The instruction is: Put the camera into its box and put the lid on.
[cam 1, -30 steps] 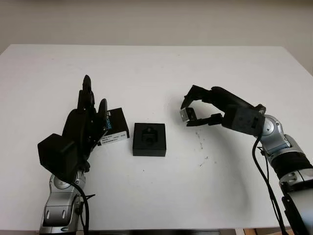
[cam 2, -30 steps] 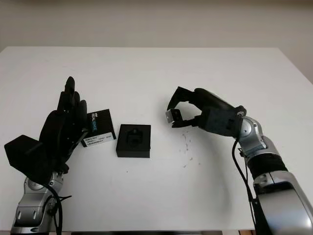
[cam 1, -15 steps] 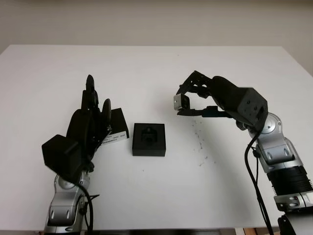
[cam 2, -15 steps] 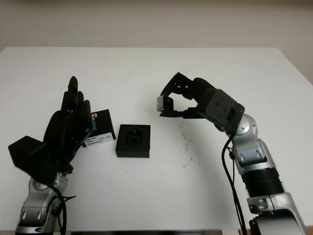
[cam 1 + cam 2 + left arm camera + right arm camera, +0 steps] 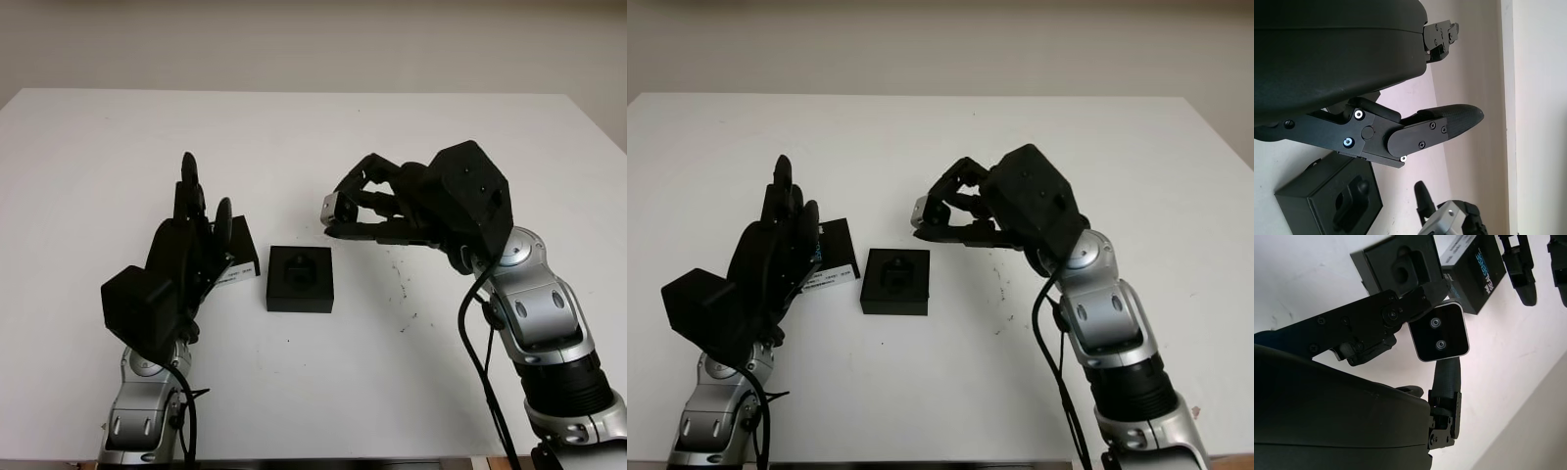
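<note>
Item 1, desk (image 5: 294,137): white top that carries everything listed.

Item 2, left hand (image 5: 186,245): raised above the desk's left half, nearer the front edge than the lid; released, grasping nothing, parked just beside the lid.

Item 3, box (image 5: 300,279): black square tray near the desk's middle, sitting flat, uncovered, its moulded recess facing up and vacant.

Item 4, lid (image 5: 831,257): black, with a white label and printed lettering, lying on the desk just left of the box, partly hidden behind the left hand.

Item 5, right hand (image 5: 392,206): held above the desk, a little beyond and to the right of the box, fingers (image 5: 1376,318) clenched around the camera.

Item 6, camera (image 5: 336,208): small silver block with a dark two-lens face, held in the air clear of the desk, not yet over the recess.

Handling note, by judgement: the step in hand is carrying the camera to the box. Bring it squarely over the recess, turn it to match the moulded outline, lower until seated, then let go; a tilted entry risks jamming on the tray's edge.
</note>
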`<state>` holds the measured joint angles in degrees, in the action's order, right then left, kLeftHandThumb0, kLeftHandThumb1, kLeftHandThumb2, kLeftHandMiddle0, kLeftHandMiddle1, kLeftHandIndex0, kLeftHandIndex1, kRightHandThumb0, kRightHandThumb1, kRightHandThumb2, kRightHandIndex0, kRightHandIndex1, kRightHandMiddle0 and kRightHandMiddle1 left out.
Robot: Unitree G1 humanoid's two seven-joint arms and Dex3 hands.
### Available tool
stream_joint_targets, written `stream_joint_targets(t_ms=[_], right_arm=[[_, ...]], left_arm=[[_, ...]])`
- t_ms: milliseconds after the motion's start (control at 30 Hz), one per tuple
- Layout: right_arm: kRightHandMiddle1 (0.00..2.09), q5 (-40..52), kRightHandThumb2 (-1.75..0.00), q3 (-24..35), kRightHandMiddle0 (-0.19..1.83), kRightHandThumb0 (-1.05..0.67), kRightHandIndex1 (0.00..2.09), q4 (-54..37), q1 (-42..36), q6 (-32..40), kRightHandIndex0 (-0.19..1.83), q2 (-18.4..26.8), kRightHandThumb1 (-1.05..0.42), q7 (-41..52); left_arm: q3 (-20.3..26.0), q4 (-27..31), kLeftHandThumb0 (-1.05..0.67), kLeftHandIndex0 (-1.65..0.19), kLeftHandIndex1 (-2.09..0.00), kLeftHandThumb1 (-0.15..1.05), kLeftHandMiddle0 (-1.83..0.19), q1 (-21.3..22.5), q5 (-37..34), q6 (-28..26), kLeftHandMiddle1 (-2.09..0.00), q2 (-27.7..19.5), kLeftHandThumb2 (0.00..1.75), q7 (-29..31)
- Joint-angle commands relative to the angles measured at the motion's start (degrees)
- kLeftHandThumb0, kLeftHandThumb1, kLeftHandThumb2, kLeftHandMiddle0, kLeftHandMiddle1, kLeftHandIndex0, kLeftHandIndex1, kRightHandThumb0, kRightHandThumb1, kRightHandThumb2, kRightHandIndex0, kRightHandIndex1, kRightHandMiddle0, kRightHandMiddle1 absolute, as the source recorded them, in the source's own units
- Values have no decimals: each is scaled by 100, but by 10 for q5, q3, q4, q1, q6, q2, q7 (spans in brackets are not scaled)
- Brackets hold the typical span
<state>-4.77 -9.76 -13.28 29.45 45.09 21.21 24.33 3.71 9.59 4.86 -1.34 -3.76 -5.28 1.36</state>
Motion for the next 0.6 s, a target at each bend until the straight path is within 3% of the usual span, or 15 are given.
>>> stream_joint_targets(t_ms=[0, 233, 567], right_arm=[[204, 4, -11, -9, 6, -40, 8, -15, -2, 5, 25, 3, -105, 7], [208, -20, -9, -49, 8, -41, 10, 22, -1, -68, 30, 14, -105, 17], [203, -23, -6, -54, 13, -39, 12, 88, 24, -134, 33, 6, -103, 30]], left_arm=[[-2, 6, -58, 19, -1, 105, 19, 6, 0, 0, -1, 5, 65, -3], [-5, 7, -57, 19, 0, 105, 19, 6, 9, 4, -1, 7, 65, -9], [-14, 9, -57, 19, -2, 105, 19, 11, 32, 1, -3, 15, 65, -29]])
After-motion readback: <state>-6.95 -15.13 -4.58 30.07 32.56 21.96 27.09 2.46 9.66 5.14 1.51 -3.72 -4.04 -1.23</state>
